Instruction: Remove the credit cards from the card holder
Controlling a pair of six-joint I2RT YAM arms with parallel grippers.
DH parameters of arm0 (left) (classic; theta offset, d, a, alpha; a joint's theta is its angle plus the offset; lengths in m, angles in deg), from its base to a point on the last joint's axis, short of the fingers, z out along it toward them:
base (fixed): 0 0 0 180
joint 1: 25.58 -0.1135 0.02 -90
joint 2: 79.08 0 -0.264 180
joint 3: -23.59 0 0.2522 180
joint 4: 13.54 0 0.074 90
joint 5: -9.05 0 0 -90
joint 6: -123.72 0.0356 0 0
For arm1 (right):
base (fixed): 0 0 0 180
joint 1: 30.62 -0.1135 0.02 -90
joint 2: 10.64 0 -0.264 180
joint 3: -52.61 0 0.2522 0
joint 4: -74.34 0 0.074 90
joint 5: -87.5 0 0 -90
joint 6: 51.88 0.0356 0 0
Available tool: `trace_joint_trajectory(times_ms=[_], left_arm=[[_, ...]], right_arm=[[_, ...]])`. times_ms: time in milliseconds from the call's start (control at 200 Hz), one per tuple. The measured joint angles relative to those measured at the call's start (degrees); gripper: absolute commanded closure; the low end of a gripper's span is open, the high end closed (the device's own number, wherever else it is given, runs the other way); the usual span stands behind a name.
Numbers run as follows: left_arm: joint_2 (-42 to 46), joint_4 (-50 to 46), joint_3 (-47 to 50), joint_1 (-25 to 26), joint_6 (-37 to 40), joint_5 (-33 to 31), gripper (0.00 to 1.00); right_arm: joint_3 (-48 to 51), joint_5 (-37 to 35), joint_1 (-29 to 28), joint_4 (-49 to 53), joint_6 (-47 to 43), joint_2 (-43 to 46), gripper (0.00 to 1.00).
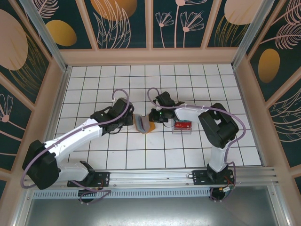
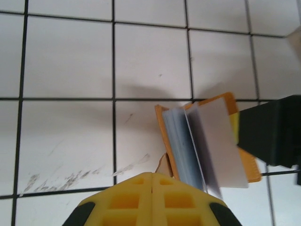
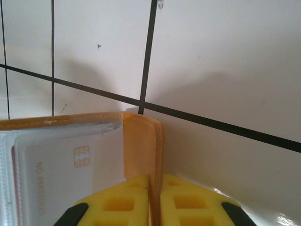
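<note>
A tan-orange leather-like bifold card holder (image 1: 143, 124) stands on edge near the middle of the white tiled table (image 1: 94, 80), held partly open between the two arms. From above, the left gripper (image 1: 131, 120) is right against it at its 9 o'clock. The right gripper (image 1: 153, 117) meets it from about 2 o'clock. A small clear plastic box with red contents (image 1: 182, 126) lies on the tiles at the holder's 3 o'clock, apart from it and just below the right arm's forearm.

Through the right wrist camera, the yellow fingers (image 3: 117, 202) are loosening around the edge of one orange cover panel, which runs straight down into the seam between them. To the 9 o'clock of them, a pale credit card with a gold chip (image 3: 56, 179) sits inside a clear pocket, so it is not yet out.

Through the left wrist camera, the yellow fingertips (image 2: 136, 200) at 6 o'clock are pressed together with no gap. The holder (image 2: 214, 141) fans open at their 1 o'clock, its grey-blue clear leaves spread from the orange cover. A small tan tab at the cover's lower corner reaches down to the fingertips. They may be nipping it, but the close, slightly blurred view leaves that unsure. The right gripper's black body sits at the holder's 3 o'clock.
</note>
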Motion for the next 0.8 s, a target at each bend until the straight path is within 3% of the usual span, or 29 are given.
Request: trace_joint_trajectory(times_ms=[155, 801], left_arm=[[-0.7, 0.1, 2.8, -0.3, 0.0, -0.4, 1.0], [-2.9, 2.0, 4.4, -1.0, 0.5, -1.9, 1.0]], right_arm=[[-0.1, -0.6, 0.0, 0.9, 0.0, 0.0, 0.67], [-0.7, -4.4, -0.1, 3.5, -0.5, 3.7, 0.63]])
